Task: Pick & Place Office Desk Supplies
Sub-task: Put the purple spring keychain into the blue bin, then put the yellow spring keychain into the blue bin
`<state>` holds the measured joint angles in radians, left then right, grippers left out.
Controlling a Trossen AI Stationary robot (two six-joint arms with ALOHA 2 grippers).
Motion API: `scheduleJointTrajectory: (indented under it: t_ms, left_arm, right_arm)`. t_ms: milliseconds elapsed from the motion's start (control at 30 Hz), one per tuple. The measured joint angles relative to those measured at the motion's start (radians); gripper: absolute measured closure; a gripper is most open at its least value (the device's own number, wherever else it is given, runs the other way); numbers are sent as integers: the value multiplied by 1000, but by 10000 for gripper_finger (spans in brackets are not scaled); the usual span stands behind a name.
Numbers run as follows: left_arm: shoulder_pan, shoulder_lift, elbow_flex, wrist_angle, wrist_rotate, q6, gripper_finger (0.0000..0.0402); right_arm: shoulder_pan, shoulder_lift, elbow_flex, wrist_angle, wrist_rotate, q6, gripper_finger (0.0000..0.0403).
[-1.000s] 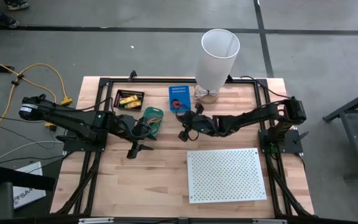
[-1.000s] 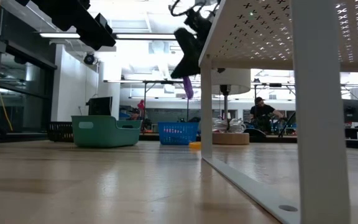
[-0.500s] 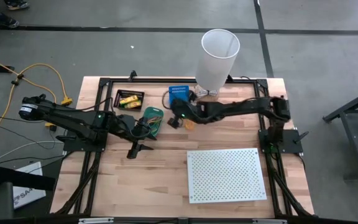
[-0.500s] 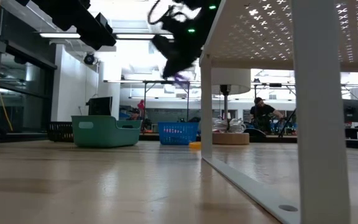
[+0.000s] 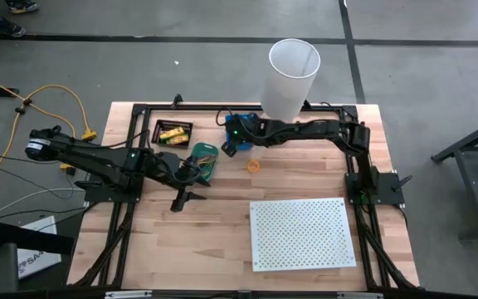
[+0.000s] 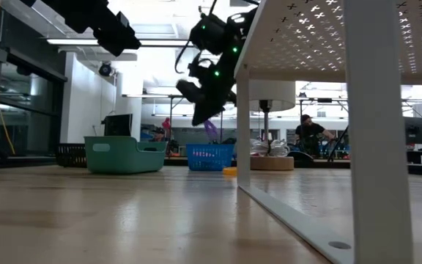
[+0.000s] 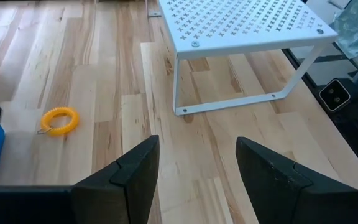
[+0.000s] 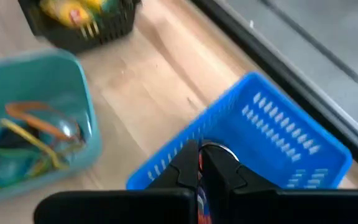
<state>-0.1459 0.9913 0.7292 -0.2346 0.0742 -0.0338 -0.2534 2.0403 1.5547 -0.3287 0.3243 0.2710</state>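
- The right gripper (image 5: 233,143) hangs over the blue basket (image 5: 241,123) at the table's far side, its arm stretched across from the right; its fingers (image 8: 185,167) are pressed together, and in the low view a small purple thing (image 6: 211,130) dangles below them — what it is cannot be told.
- The left gripper (image 5: 186,199) waits over the bare wood near the table's left side, its fingers (image 7: 135,167) half open with nothing between them.
- A teal bin (image 5: 202,161) just left of the blue basket holds a jumble of stiff coloured things — orange, yellow and dark.
- A black basket (image 5: 173,133) further left holds the yellow-and-red packs (image 5: 171,134).
- An orange coil ring (image 5: 254,164) lies loose on the table (image 5: 222,241), near the blue basket.
- The white perforated board (image 5: 303,233) stands at the near right; the tall white lamp (image 5: 290,80) rises at the far edge.
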Motion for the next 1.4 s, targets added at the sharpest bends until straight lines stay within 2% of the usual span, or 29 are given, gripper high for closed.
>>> scheduleJointTrajectory:
  t_ms: [333, 633, 1100, 1400]
  left_arm:
    - [0, 0, 0, 7, 0, 0, 195]
    - [0, 0, 0, 7, 0, 0, 195]
    - [0, 0, 0, 7, 0, 0, 195]
    - [0, 0, 0, 7, 0, 0, 195]
  right_arm:
    - [-10, 14, 0, -11, -69, 42, 399]
    - [-10, 13, 0, -12, -62, 51, 396]
    - [-10, 13, 0, -18, -61, 65, 358]
    - [-10, 13, 0, -19, -62, 66, 353]
